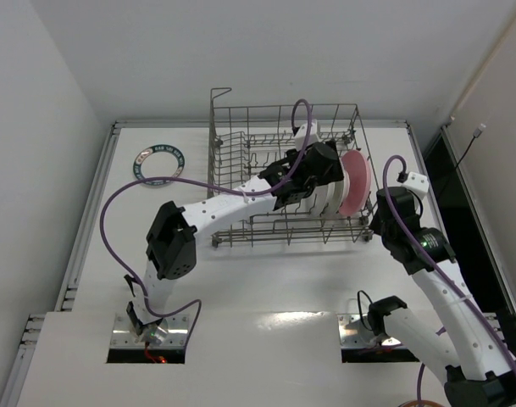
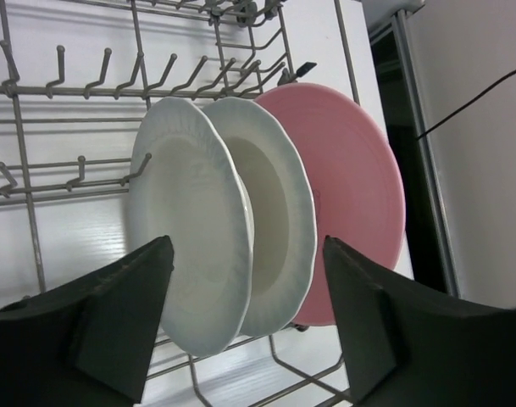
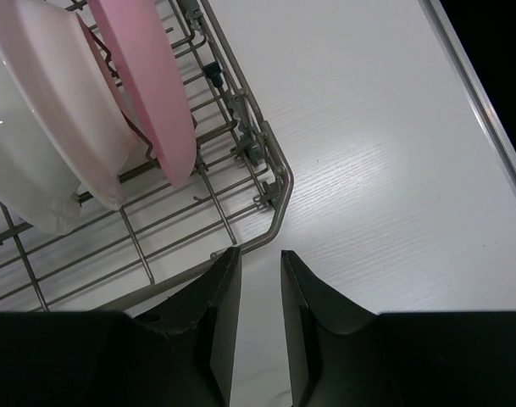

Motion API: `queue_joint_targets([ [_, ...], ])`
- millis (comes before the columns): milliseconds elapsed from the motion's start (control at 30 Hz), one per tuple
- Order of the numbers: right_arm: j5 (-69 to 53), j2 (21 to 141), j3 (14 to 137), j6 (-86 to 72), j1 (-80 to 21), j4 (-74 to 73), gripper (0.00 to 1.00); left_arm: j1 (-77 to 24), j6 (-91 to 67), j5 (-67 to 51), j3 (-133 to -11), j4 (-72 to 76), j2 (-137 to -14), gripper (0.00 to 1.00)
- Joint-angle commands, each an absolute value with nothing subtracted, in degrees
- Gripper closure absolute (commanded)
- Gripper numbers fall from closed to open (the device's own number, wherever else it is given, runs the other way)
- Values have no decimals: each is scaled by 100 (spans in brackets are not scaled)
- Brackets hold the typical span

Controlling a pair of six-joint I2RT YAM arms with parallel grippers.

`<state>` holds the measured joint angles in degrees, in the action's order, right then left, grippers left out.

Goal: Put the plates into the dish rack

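The grey wire dish rack (image 1: 241, 136) stands at the back middle of the table. Three plates stand upright in its right end: two whitish plates (image 2: 185, 229) (image 2: 279, 220) and a pink plate (image 2: 351, 186) rightmost, also seen from above (image 1: 357, 182). The plate with the dark lettered rim (image 1: 158, 163) lies flat on the table left of the rack. My left gripper (image 2: 247, 246) is open and empty, over the rack just short of the whitish plates (image 1: 325, 182). My right gripper (image 3: 259, 252) is slightly open and empty, by the rack's near right corner (image 3: 274, 182).
The rack's tall mesh sides and upright tines (image 2: 97, 72) surround the left gripper. The table's right edge (image 3: 486, 110) runs close beside the right arm. The left arm's purple cable (image 1: 113, 203) loops over the table left of the rack.
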<state>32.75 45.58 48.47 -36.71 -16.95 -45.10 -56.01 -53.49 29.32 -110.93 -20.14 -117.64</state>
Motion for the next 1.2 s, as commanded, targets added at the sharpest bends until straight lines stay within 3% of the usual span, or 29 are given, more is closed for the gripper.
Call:
queue_joint_targets([
  [0, 3165, 4562, 5062, -3630, -1661, -4290, 77, -5783, -4810, 2971, -11452, -1881, -11207, 29],
  [100, 3164, 4562, 5062, -3630, -1661, -4289, 77, -5845, -4003, 3172, -11733, -2082, -10699, 15],
  [267, 3050, 4562, 4896, -3630, -1661, -4219, 75, -5845, -2534, 3339, -11297, -2015, -9381, 0],
  [433, 2936, 4614, 4781, -3630, -1661, -4157, 72, -5231, -1266, 4243, -10188, -1854, -8052, 0],
  [633, 2418, 4491, 4614, -3577, -1661, -3814, 66, -3430, -792, 6089, -9959, -3015, -8621, 0],
  [733, 2338, 4491, 4614, -3446, -1661, -3753, 65, -2384, -1184, 5312, -10046, -3278, -9166, 0],
  [900, 2285, 4491, 4614, -3261, -1661, -3753, 64, -1224, -1564, 2762, -10046, -3113, -9913, 0],
  [1167, 2180, 4377, 4562, -3156, -1661, -3823, 64, -835, -1767, 2163, -9948, -3006, -11081, 0],
])
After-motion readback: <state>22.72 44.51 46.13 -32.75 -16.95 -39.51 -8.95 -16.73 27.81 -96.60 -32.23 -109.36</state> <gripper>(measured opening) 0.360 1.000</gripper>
